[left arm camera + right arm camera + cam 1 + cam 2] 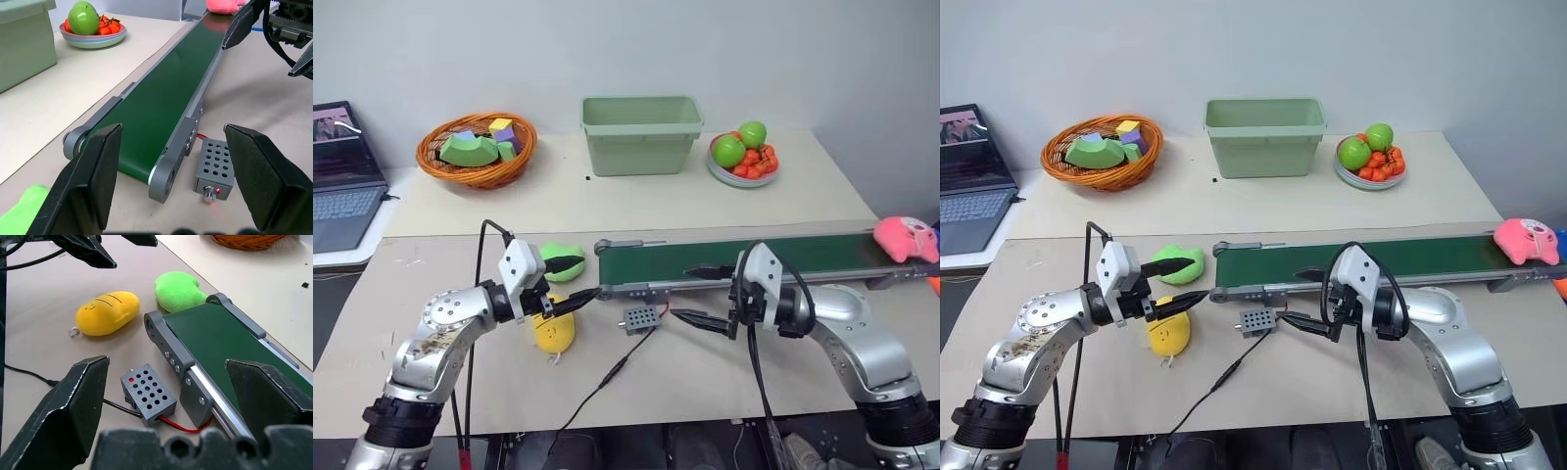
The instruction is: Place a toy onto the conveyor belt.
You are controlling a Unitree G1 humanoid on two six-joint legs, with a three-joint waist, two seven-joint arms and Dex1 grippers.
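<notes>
The pink toy (906, 238) lies at the far right end of the dark green conveyor belt (822, 253), apparently resting on it; it also shows as the toy (222, 5) at the belt's far end. My left gripper (590, 276) hovers open at the belt's left end, with nothing between its fingers. My right gripper (679, 293) is open too and empty. It points left, with its upper finger over the belt's near edge and its lower finger above the table. Both grippers are far from the toy.
A green plush (563, 262) and a yellow plush (553, 331) lie by the belt's left end. A grey control box (638, 318) with a cable sits in front of the belt. At the back stand an orange basket (477, 149), a green bin (641, 134), a fruit plate (744, 157) and a laptop (342, 176).
</notes>
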